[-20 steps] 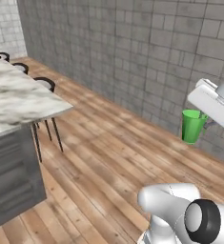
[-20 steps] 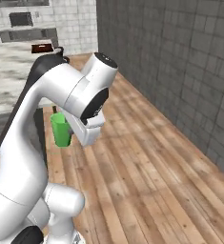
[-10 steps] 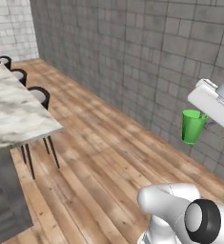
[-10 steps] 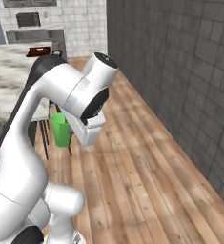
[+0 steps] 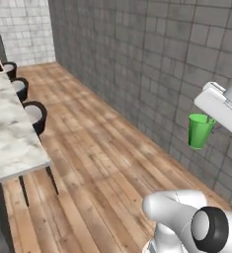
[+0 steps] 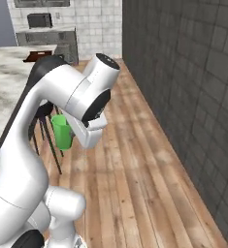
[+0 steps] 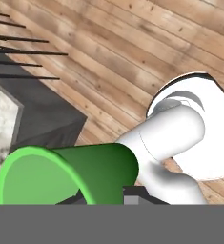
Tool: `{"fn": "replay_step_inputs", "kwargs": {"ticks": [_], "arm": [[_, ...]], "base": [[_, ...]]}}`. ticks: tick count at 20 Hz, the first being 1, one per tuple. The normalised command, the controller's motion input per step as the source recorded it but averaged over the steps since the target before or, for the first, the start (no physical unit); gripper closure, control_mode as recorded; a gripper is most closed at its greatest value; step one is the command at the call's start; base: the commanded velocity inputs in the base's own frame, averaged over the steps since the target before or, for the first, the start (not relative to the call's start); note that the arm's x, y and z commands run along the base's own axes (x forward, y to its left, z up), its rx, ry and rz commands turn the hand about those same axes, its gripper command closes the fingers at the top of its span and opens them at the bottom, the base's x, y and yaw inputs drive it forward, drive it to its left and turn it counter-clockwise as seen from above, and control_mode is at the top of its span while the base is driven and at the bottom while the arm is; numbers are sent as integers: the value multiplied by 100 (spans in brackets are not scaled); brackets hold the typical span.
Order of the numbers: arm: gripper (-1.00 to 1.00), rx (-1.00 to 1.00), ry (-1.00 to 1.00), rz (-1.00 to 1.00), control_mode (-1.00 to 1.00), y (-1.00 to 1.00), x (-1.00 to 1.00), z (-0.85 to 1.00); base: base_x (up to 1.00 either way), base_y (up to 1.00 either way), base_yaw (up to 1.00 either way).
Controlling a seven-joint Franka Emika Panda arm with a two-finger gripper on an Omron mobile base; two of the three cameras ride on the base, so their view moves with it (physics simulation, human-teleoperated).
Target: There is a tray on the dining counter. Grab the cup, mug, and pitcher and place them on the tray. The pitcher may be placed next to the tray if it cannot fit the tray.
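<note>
My tool (image 7: 101, 198) is clamped on the cup (image 7: 61, 174), above the floor; jolts could slip it before the desk (image 5: 11, 133).

One green cup (image 5: 200, 131), one tray (image 6: 39, 56), one dining counter (image 5: 9, 133), three stools (image 5: 34, 114).

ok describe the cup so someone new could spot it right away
Start at the white arm over the wooden floor, beside the marble counter. The cup hangs at its end, shut in the claw, clear of the floor. It is the one bright green thing: small, tapered, handleless.
</note>
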Motion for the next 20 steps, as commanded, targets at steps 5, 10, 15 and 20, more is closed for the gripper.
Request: {"fn": "replay_step_inputs", "kwargs": {"ticks": [5,10,15,20], "arm": [[100,0,0,0,100,0,0,0],[100,0,0,0,100,0,0,0],[100,0,0,0,100,0,0,0],[100,0,0,0,100,0,0,0]], "base": [[100,-73,31],[100,-74,32],[100,-51,35],[100,-35,50]]}}
